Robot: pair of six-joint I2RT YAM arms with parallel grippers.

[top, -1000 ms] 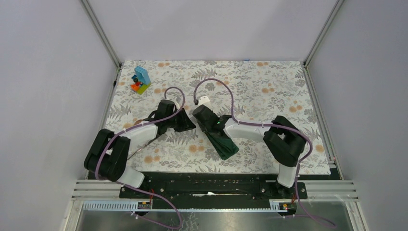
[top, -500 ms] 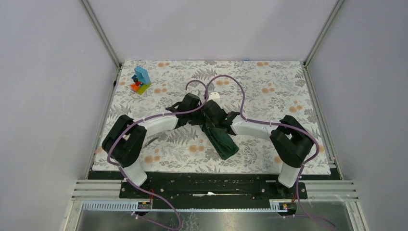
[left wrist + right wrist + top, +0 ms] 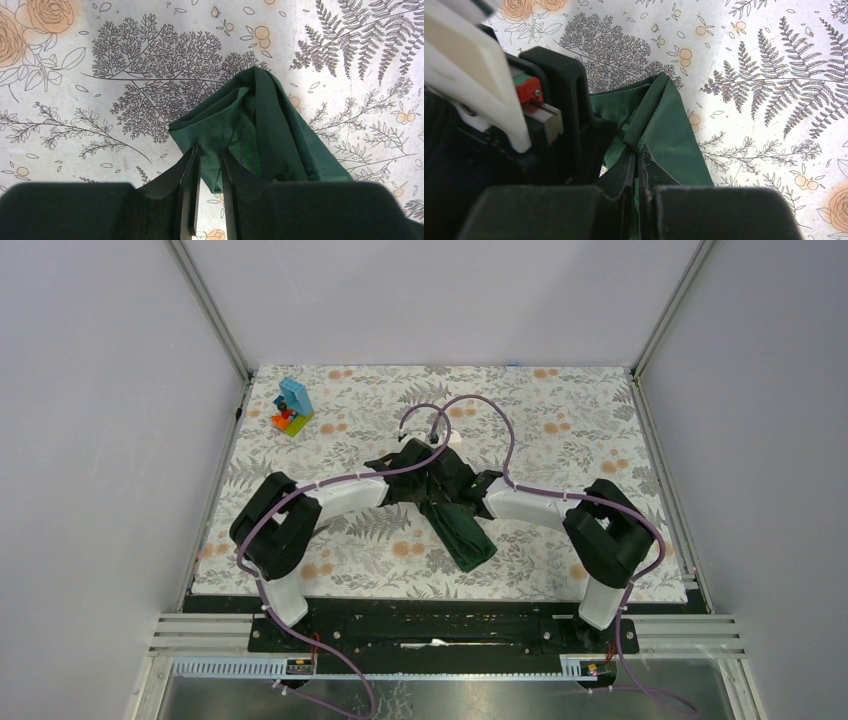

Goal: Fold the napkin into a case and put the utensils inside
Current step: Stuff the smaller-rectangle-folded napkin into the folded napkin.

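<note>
Worktop: the floral table covering, grey ferns with orange blooms, lay flat over the whole surface.

Arms: we saw the left arm and the right arm both reach inward from the near edge. Their wrists met at the middle of the worktop, close enough to overlap in the top view.

Cloth: the napkin, dark green and matte, lay as a narrow folded band. It ran on a diagonal from the middle of the worktop toward the near edge, slightly right of centre. Its far end was drawn up off the covering into a creased peak, while its near end rested flat. We could not tell from the folds what, if anything, lay inside it.

Other item: a toy block stack, blue on top, stood near the far-left corner, well apart from both arms.

Tools: the left gripper was slightly open, a flap of the napkin's raised edge hanging between its fingers. The right gripper was pinched nearly together on a rolled fold of the same raised end, with the left gripper's black body just beside it.
</note>
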